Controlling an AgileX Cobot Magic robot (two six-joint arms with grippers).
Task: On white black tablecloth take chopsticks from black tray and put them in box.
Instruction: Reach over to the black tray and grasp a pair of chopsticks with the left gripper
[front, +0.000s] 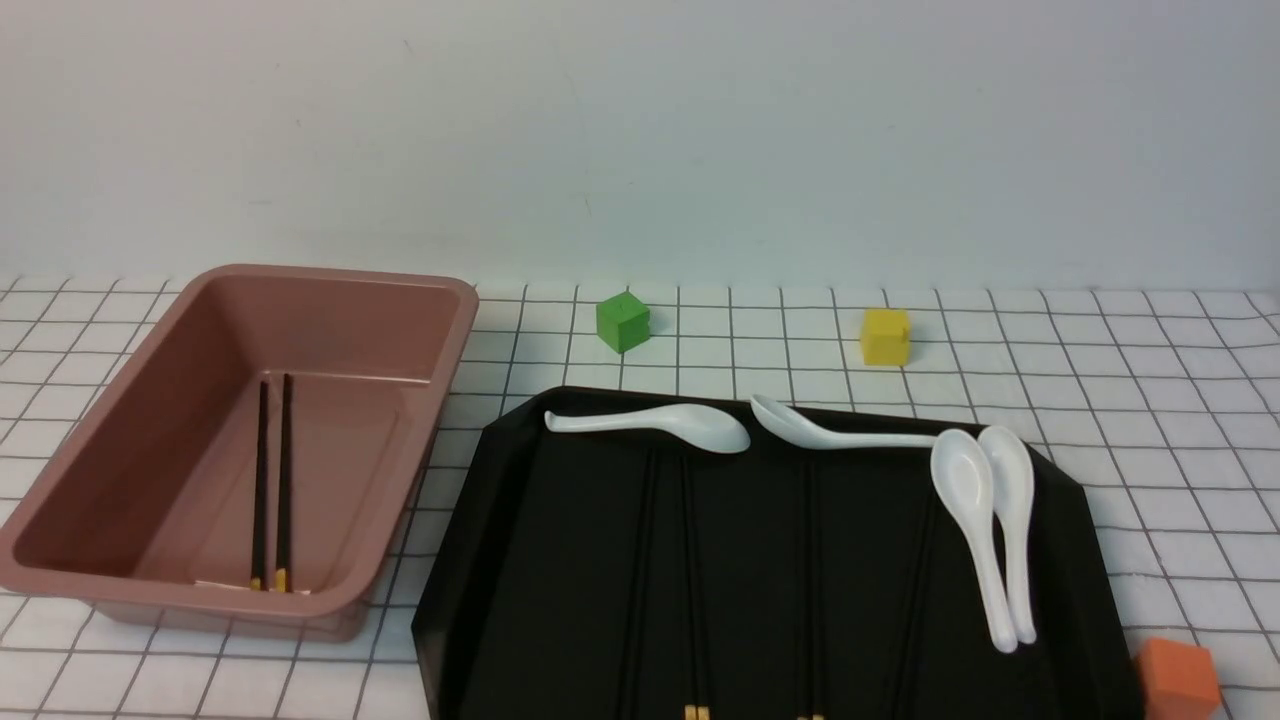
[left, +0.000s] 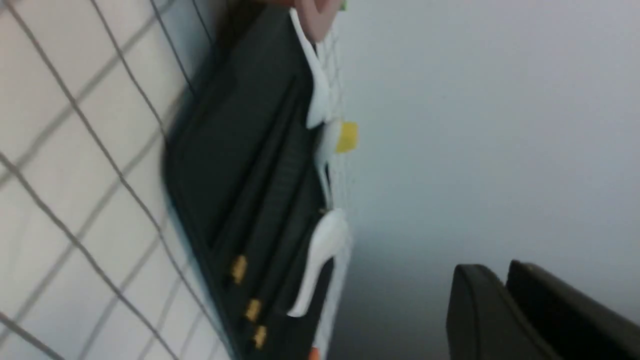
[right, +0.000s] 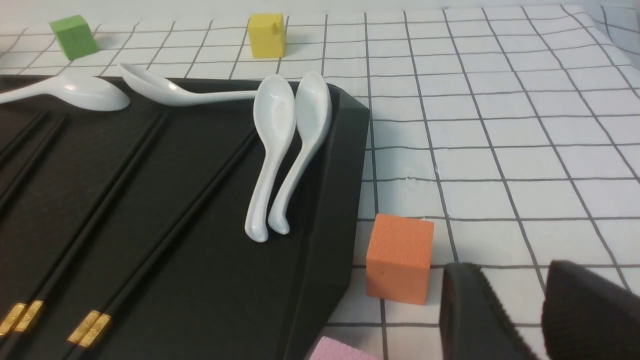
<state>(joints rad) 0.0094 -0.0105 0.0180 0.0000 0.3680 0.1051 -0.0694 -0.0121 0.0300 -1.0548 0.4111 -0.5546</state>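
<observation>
The pinkish-brown box (front: 170, 400) stands at the left on the gridded tablecloth (front: 1150, 400), with two black chopsticks (front: 286, 470) lying on its floor. The black tray (front: 560, 600) lies to its right and holds several more chopsticks (front: 692, 580), gold ends toward me. Neither gripper shows in the front view. In the left wrist view, which is blurred, my left gripper (left: 492, 267) is part open and empty, up in the air, off the tray (left: 235, 125). In the right wrist view my right gripper (right: 512, 270) is open and empty over the cloth, just right of the tray (right: 225, 280) and its chopsticks (right: 95, 210).
Several white spoons lie on the tray, one at its far left (front: 660, 425) and two side by side at the right (front: 975, 520). A green cube (front: 622, 322) and a yellow cube (front: 886, 336) stand behind it. An orange cube (right: 400, 257) sits by its right edge near my right gripper.
</observation>
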